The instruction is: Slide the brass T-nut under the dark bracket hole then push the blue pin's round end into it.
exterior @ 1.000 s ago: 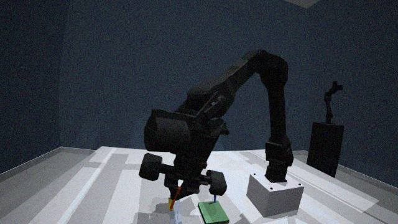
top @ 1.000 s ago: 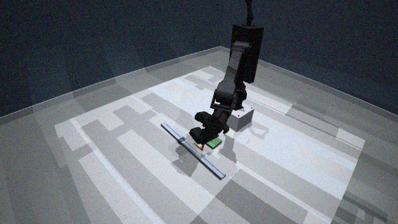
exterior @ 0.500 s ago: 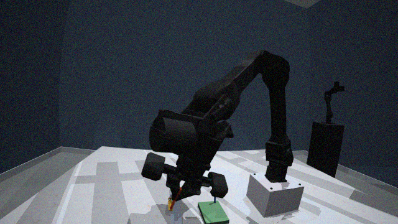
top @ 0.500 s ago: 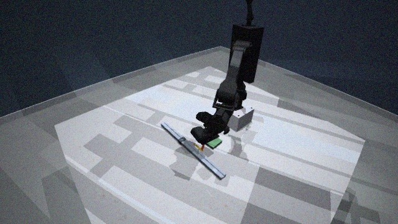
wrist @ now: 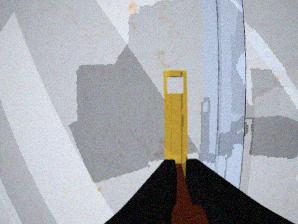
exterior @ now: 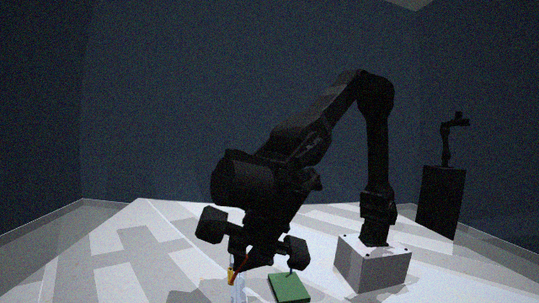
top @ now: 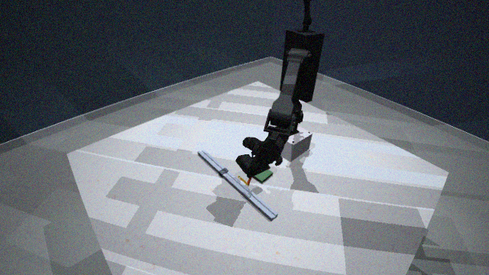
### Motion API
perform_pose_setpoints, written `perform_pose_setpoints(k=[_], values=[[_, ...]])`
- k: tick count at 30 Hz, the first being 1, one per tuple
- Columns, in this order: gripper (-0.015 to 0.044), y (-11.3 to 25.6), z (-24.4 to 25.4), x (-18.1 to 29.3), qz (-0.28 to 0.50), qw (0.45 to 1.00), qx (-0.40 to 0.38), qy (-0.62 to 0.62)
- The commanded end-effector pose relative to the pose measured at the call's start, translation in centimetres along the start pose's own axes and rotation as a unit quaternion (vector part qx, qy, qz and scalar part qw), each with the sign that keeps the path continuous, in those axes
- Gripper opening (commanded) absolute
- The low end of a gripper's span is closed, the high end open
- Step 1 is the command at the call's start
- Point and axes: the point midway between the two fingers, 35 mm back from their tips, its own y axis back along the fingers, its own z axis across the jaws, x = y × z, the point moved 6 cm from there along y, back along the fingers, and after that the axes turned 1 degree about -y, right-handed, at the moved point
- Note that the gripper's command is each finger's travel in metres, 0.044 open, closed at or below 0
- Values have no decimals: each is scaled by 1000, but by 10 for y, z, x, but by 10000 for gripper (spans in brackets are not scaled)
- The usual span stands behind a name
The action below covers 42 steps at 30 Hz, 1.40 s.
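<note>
Nut [top: 243,180] [exterior: 230,276] [wrist: 175,120]: brass, out beyond the fingertips, clear of the slot. Handle [top: 249,180] [exterior: 240,269] [wrist: 182,192]: orange, slanted, pinched in your gripper [top: 250,176] [exterior: 241,266] [wrist: 180,169]. Rail [top: 244,189] [exterior: 238,290] [wrist: 225,75]: beside the gripper. Step: insertion, apparently. Next: you align nut with slot, then tip it in.

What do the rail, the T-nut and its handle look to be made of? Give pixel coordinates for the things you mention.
The rail [top: 261,204] [wrist: 230,65] looks like bare aluminum: pale silvery blue, with straight, crisp edges. The T-nut [exterior: 230,276] [wrist: 175,120] appears to be brass, going by its yellow-gold color, fairly matt. Its handle [exterior: 240,269] [wrist: 181,192] is plain orange-red without visible grain, perhaps plastic or painted metal.
</note>
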Motion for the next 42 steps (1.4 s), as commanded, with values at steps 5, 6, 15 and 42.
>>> perform_pose_setpoints(k=[5, 6, 15, 42], values=[[-150, 0, -4, 0, -2, 1000, -14, -5], [-150, 0, -4, 0, -2, 1000, -16, -6], [-150, 0, -8, 0, -2, 999, -31, -10], [-150, 0, -20, -1, 0, 997, -74, -24]])
